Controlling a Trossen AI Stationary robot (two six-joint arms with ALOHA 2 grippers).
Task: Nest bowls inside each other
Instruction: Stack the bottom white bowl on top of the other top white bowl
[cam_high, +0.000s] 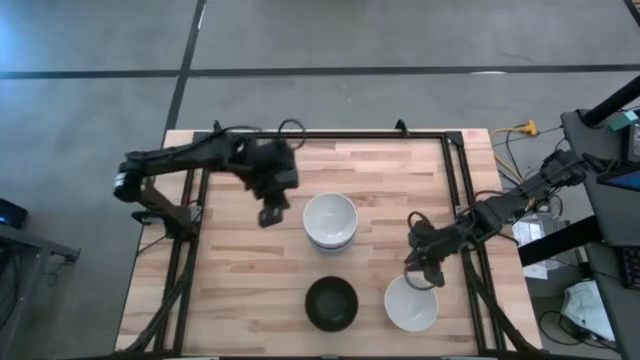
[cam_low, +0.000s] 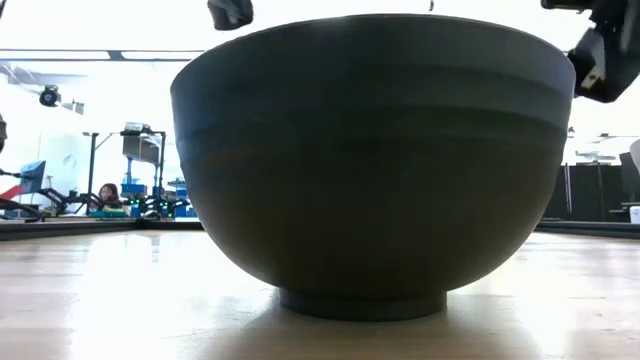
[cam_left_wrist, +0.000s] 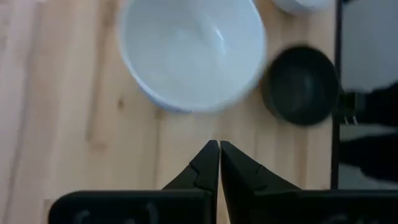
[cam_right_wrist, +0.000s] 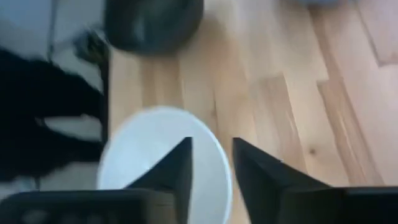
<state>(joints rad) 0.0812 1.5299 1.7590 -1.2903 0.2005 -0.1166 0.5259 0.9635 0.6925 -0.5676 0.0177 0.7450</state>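
A white bowl (cam_high: 330, 215) sits nested on top of at least one other bowl at the table's middle, and it also shows in the upper middle of the left wrist view (cam_left_wrist: 186, 50). A black bowl (cam_high: 331, 304) stands on its foot near the table's near edge and fills the low view (cam_low: 370, 160). A single white bowl (cam_high: 411, 305) stands to the black bowl's right. My left gripper (cam_high: 270, 212) is shut, just left of the stack (cam_left_wrist: 219, 149). My right gripper (cam_high: 422, 277) is open above the single white bowl's far rim (cam_right_wrist: 214, 158). One of its fingers is over the bowl's inside and the other is outside.
A black frame rail (cam_high: 455, 180) runs along the table's right side, close to my right arm. Bare wood (cam_high: 240, 290) lies left of the black bowl. Cables and equipment (cam_high: 580, 230) lie beyond the right edge. A person (cam_low: 105, 195) sits far off in the room behind.
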